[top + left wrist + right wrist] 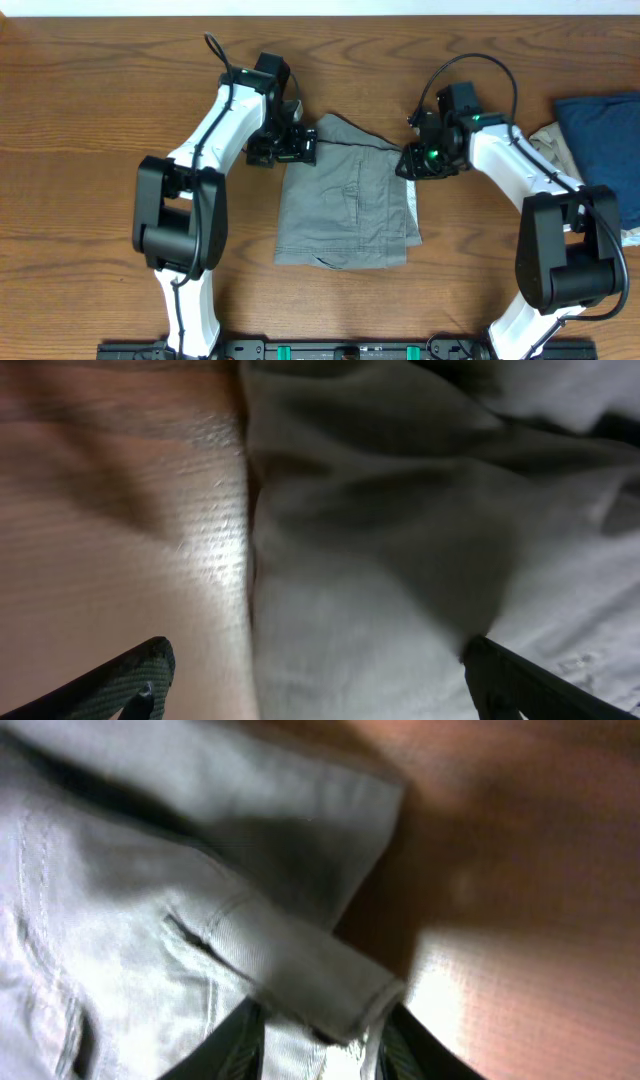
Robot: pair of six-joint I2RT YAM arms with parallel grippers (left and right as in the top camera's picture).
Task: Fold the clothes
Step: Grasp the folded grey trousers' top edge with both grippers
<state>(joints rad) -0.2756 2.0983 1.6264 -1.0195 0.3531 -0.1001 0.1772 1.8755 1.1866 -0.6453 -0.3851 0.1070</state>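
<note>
The grey shorts (pixel 350 205) lie in the middle of the wooden table, roughly flat, with a pale lining showing along the right edge. My left gripper (pixel 292 147) is at their top left corner. In the left wrist view its fingers (pixel 320 680) are wide apart, straddling the cloth's edge (pixel 400 560), with nothing held. My right gripper (pixel 414 160) is at the top right corner. In the right wrist view its fingers (pixel 325 1045) are part open around a thick stitched hem of the shorts (pixel 300 970).
A dark blue garment (pixel 603 140) lies at the right edge of the table over a beige cloth (pixel 548 148), close to my right arm. Bare wood (pixel 90 120) surrounds the shorts on the left and in front.
</note>
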